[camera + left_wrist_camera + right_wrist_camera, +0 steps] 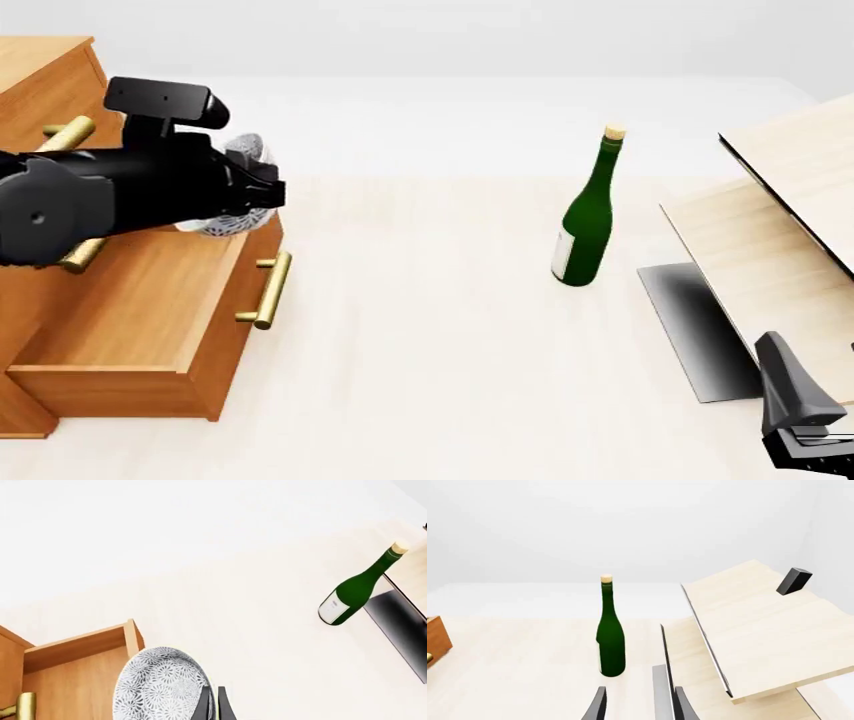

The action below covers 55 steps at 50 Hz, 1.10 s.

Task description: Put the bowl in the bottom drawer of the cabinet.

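At table's left edge: cabinet (40, 90), its drawer (147, 320) pulled out and open upward.
Left gripper (254, 185): clamped on the bowl's rim, over the drawer's far end.
Bowl (240, 215): tipped on its side, directly above the drawer's inside, so release likely means lowering straight down.
Right gripper (801, 440): near right corner, well apart, fingers slightly parted, empty.
Bottle (587, 215): upright mid-table, clear.

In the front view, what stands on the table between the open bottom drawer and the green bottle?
Nothing. In the front view, the pale table is bare between the bottom drawer and the green bottle.
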Each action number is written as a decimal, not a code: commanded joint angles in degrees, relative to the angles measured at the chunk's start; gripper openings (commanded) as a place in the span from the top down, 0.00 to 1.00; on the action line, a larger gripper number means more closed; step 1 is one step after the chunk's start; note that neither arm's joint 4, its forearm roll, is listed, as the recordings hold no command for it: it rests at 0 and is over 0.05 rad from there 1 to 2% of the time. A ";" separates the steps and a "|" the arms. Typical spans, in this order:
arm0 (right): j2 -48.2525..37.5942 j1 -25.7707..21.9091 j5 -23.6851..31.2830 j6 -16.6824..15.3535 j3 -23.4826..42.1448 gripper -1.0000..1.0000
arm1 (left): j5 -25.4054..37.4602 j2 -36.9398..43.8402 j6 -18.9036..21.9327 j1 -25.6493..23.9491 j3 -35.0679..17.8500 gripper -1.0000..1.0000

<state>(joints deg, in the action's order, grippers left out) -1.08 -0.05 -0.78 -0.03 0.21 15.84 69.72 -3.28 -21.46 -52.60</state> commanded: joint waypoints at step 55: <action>-1.18 -0.01 -1.22 0.02 -0.05 0.00 | -3.25 -10.30 -5.32 8.28 11.03 1.00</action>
<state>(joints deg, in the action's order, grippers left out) -1.82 -0.06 -1.53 -0.02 0.21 14.16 59.79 -7.30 -13.87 -42.82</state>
